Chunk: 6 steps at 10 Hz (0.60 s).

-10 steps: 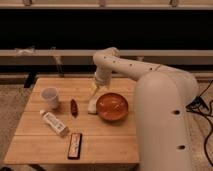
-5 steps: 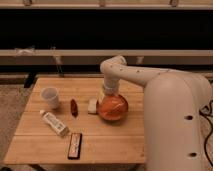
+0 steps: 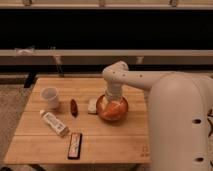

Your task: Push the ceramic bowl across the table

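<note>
The orange-red ceramic bowl (image 3: 113, 110) sits on the light wooden slatted table (image 3: 115, 142), right of its middle. My white arm reaches in from the right and bends down over the bowl. The gripper (image 3: 111, 100) is right at the bowl's far rim and hangs partly into it, hiding the back of the bowl. Whether it touches the bowl cannot be told.
A white cup (image 3: 50, 97) stands at the left. A small dark red item (image 3: 74, 107) and a small white item (image 3: 92, 105) lie just left of the bowl. A white packet (image 3: 54, 123) and a dark bar (image 3: 75, 145) lie near the front left.
The gripper has moved right, from beside the bowl's left edge to over the bowl. The bowl has not moved. The other items have not moved.
</note>
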Motion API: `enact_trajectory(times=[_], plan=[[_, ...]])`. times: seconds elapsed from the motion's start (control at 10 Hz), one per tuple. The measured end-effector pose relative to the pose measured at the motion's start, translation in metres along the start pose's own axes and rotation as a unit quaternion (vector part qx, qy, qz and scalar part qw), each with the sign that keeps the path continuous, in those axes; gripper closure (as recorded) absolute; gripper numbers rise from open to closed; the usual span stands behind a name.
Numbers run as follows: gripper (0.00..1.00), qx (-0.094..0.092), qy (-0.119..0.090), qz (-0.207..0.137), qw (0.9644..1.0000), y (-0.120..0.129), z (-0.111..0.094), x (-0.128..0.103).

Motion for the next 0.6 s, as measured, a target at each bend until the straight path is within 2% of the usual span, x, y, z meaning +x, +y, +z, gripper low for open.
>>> enact_trajectory(times=[0.6], plan=[[0.28, -0.002, 0.035, 0.002, 0.9994, 0.002, 0.021, 0.044]])
